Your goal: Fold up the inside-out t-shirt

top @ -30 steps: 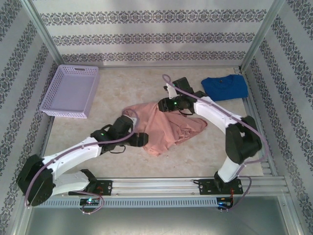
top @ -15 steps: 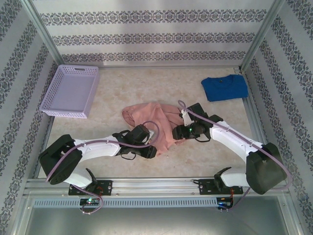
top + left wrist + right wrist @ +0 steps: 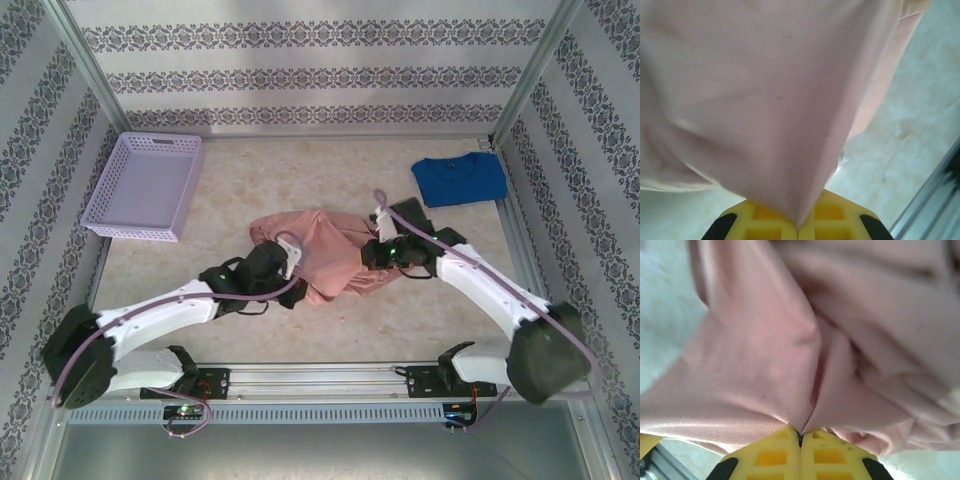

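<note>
The salmon-pink inside-out t-shirt (image 3: 325, 252) lies bunched in the middle of the table. My left gripper (image 3: 297, 288) sits at its near left edge, and its yellow fingers (image 3: 765, 225) are shut on a fold of the shirt's cloth (image 3: 760, 100), which rises stretched from the jaws. My right gripper (image 3: 366, 256) is at the shirt's right side. Its yellow fingers (image 3: 770, 457) are shut on a pinch of the pink fabric (image 3: 790, 355), with creased cloth spreading above them.
A lilac basket (image 3: 146, 185) stands at the back left. A bright blue t-shirt (image 3: 460, 178) lies folded at the back right. The metal rail (image 3: 320, 380) runs along the near table edge, between the arm bases.
Both grippers have shut on the shirt. The left gripper moved slightly to the right and the right gripper moved toward the near side and to the right, gathering the cloth between them.
</note>
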